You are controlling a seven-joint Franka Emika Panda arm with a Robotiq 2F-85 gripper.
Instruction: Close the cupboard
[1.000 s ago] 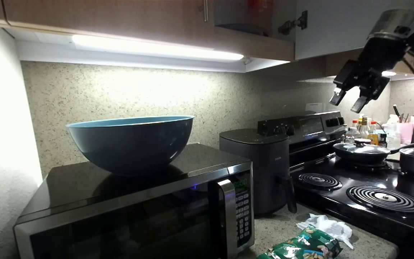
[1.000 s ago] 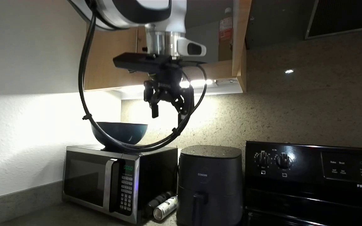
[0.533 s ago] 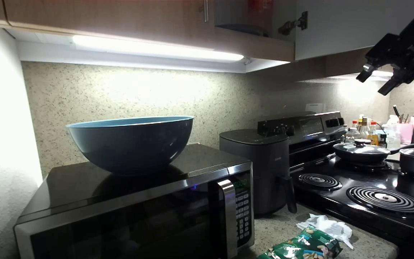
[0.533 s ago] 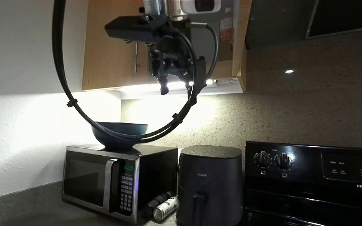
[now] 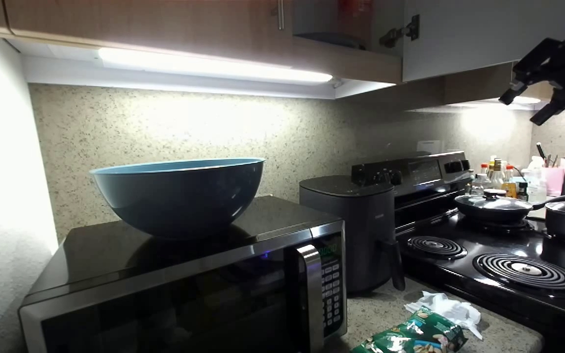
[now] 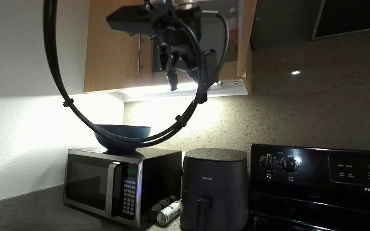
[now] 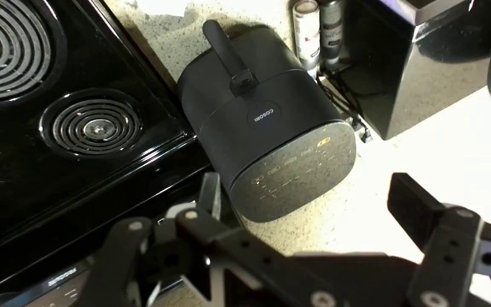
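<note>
The cupboard has a shut brown door (image 5: 165,22) with a slim silver handle (image 6: 139,54). Beside it the cupboard stands open, its dark inside (image 5: 314,19) holding a red-labelled bottle (image 6: 231,27). The open door (image 5: 478,34) shows its pale inner face and hinge in an exterior view; it shows nearly edge-on in an exterior view (image 6: 248,35). My gripper (image 5: 522,110) is open and empty, near the lower edge of the open door. In an exterior view the gripper (image 6: 188,91) hangs left of that door, before the opening. The wrist view shows the open fingers (image 7: 305,187); the cupboard is out of view there.
A microwave (image 6: 101,183) with a blue bowl (image 5: 184,201) on top stands below the cupboard. A black air fryer (image 7: 267,106) stands between it and the black stove (image 5: 459,260). A black cable loop (image 6: 127,141) hangs from the arm. The range hood (image 6: 352,19) is at upper right.
My gripper has risen, moving right in both exterior views. Most of the motion came in the first half second. It stays open. The open door has not moved.
</note>
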